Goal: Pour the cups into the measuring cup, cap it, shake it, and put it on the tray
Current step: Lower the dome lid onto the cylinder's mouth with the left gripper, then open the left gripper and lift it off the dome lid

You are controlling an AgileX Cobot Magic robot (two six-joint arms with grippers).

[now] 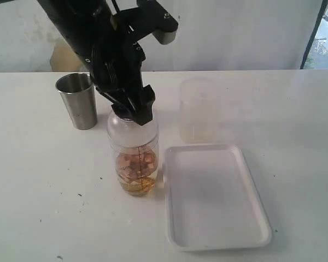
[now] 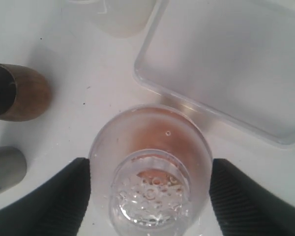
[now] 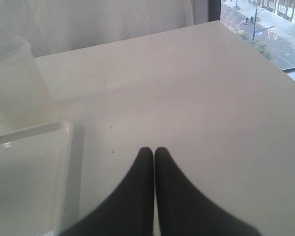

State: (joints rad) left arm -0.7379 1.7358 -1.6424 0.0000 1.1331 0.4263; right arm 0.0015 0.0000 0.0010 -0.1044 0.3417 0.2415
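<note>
The measuring cup (image 1: 134, 158) stands upright on the table just left of the tray (image 1: 205, 147), with amber liquid and brown pieces in its lower part. The clear dome cap (image 1: 132, 128) sits on top of it. My left gripper (image 1: 135, 112) reaches down over the cap (image 2: 150, 147); in the left wrist view its black fingers (image 2: 64, 196) stand wide on either side of the dome, close to its sides, so the left gripper (image 2: 150, 167) is open. The steel tumbler (image 1: 77, 101) stands upright at back left. The wooden cup (image 2: 17, 93) stands upright. My right gripper (image 3: 154, 150) is shut, holding nothing.
A frosted translucent cup (image 1: 198, 109) stands behind the tray's far edge. The tray (image 2: 152, 86) holds nothing. The right gripper hovers over bare table near the tray's corner (image 3: 34, 130). A window and the table's edge lie to the right.
</note>
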